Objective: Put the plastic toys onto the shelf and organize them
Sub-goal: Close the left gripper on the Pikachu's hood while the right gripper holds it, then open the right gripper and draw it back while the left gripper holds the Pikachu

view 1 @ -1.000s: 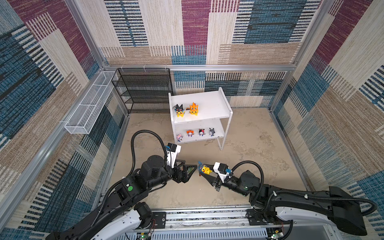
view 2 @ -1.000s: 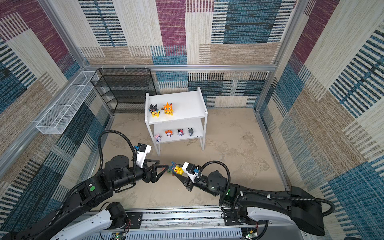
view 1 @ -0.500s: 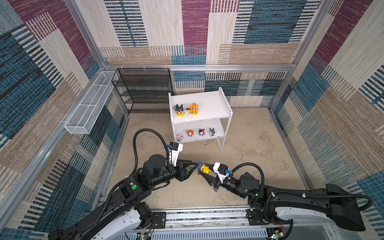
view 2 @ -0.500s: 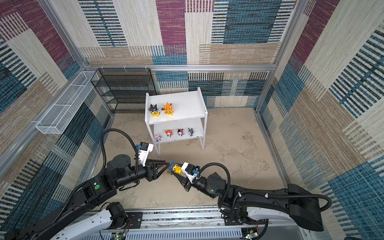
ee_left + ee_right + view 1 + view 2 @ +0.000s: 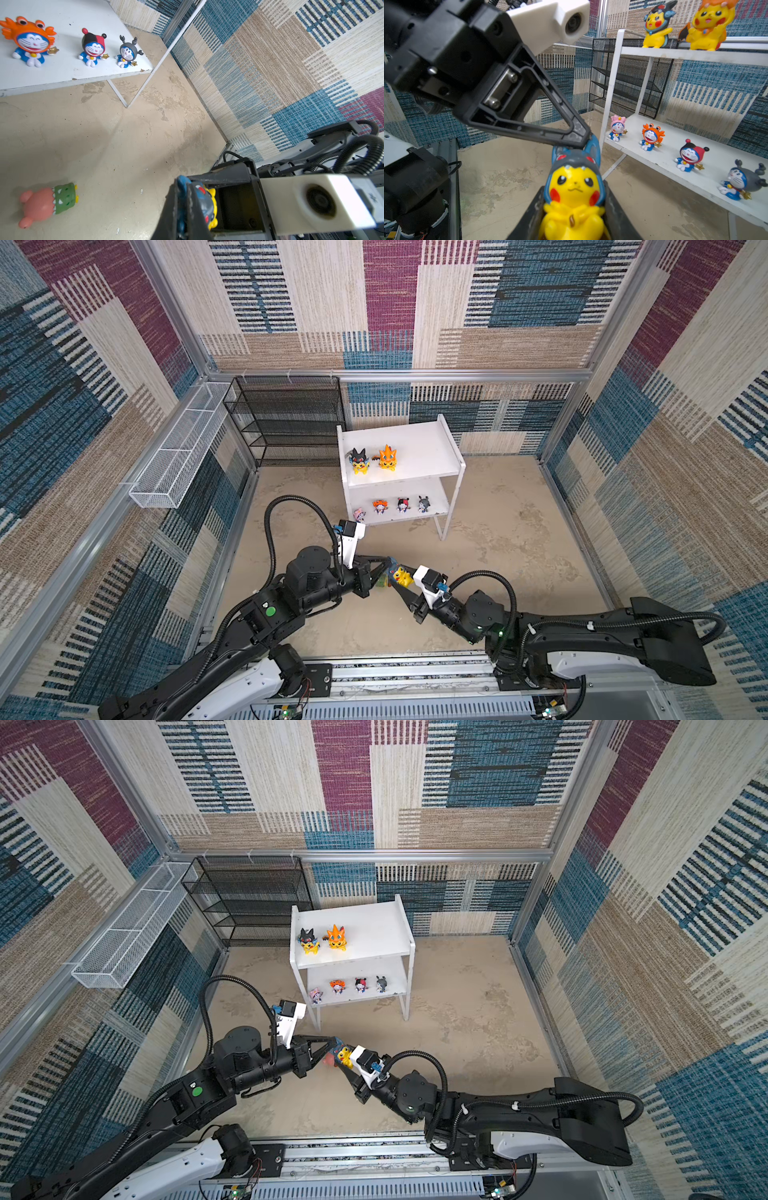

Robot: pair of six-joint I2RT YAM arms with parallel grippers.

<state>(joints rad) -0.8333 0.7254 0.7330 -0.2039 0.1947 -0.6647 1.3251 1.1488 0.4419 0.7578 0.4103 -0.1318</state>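
Overall, the white two-tier shelf with flat boards and thin legs (image 5: 419, 443) stands on the beige floor near the back wall, just beside a black mesh rack (image 5: 286, 423). A white wire basket (image 5: 174, 464) hangs on the left wall.

Both black arms reach toward the middle of the floor in front of the shelf and meet there. The left gripper (image 5: 583, 141) is closed, its tips pinched on a blue ear of the yellow plastic figurine with a blue hood (image 5: 574, 187). The right gripper (image 5: 399, 583) clamps the same figurine's body between its fingers. Both thus hold the toy off the floor, in front of the shelf and apart from it.

A pink-and-green plastic figurine (image 5: 47, 204) lies on its side on the floor close by.

On the upper board, a yellow figurine with a black hood (image 5: 360, 460) and a yellow figurine with an orange hood (image 5: 387, 458) stand side by side toward the front left.

On the lower board, four tiny blue-and-white figurines stand in a row along the front:
- pink-hooded figurine (image 5: 359, 514)
- orange crab-hooded figurine (image 5: 379, 506)
- red-and-black-hooded figurine (image 5: 402, 504)
- grey-hooded figurine (image 5: 423, 504)
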